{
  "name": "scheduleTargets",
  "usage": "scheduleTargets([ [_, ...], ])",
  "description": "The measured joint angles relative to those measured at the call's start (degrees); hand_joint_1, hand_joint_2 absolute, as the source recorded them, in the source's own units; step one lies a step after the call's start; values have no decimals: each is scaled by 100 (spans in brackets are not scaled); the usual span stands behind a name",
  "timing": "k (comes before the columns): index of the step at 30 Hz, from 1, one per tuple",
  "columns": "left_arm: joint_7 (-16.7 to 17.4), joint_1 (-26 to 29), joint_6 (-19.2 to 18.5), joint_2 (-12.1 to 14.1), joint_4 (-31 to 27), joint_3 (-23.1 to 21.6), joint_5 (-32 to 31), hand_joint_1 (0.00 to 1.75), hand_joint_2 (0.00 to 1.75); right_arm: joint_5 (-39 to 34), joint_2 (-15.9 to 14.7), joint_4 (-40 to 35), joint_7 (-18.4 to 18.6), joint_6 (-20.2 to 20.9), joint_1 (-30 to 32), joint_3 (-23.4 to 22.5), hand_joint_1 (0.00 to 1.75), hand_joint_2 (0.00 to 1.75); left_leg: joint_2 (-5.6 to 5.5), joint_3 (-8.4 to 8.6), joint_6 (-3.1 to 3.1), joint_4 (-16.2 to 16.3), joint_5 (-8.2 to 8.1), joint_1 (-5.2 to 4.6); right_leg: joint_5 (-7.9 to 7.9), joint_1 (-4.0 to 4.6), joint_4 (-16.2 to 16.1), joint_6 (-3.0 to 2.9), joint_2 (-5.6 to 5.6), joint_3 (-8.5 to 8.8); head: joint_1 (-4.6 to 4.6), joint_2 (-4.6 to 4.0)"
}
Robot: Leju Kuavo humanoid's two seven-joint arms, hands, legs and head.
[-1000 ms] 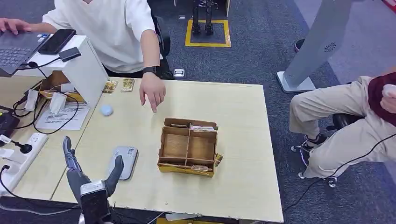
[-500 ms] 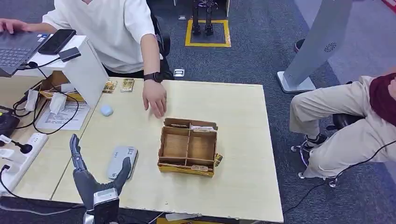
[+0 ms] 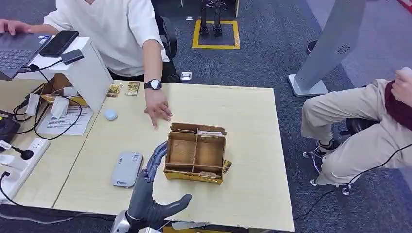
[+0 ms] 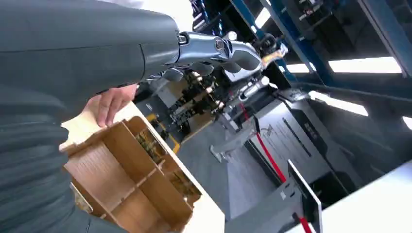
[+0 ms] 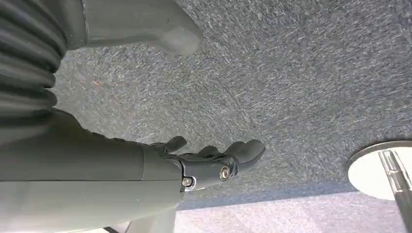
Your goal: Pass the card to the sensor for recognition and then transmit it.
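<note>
Reaching for a card is judged the step in hand: the left robot hand (image 3: 154, 191), fingers spread and empty, is held beside the compartmented brown cardboard box (image 3: 196, 152) on the pale wooden tabletop (image 3: 248, 116). Cards (image 3: 210, 133) are seen at the box's edge slots; pinching one is called for next, then the grey flat sensor (image 3: 126, 169). The right robot hand (image 5: 214, 158) is hung over the carpet, loosely spread, empty.

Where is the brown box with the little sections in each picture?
Head view: the cardboard divider box sits mid-table, just right of the left hand.
Left wrist view: the same box lies in the lower left, beyond the hand.
Right wrist view: not in it; that camera faces grey carpet.
Shared landmark: the person's hand resting on the table by the box, seen also from the wrist.
</note>
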Motion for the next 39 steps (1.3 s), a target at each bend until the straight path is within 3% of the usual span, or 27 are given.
scheduleTargets([
  [4,90,-88,-109,127,70,-121,-140,0,175,0,-5,0,0,0,-17,24,0,175,-1,-1,0,0,0,1,-1,0,0,-1,-1,-1,0,2],
  [12,909,-434,-289,348,537,-416,-1130,0,175,-2,-2,-2,0,0,-48,127,0,175,-1,-1,1,0,1,0,0,0,0,0,-1,1,0,2],
  [21,1036,-595,-269,385,829,-519,-1281,0,175,-2,-2,-2,0,0,-65,142,0,175,0,-1,0,0,0,0,0,0,0,0,0,-1,-2,0],
  [29,2250,-847,136,383,1288,-598,-2936,0,175,31,-2,-2,157,0,-100,273,0,175,0,0,0,0,2,1,0,0,0,0,0,0,0,0],
  [39,2973,-1027,599,354,1876,-630,-3768,0,175,22,0,-2,291,0,-139,457,0,175,0,-1,0,0,2,0,0,0,0,0,0,-1,0,2],
])
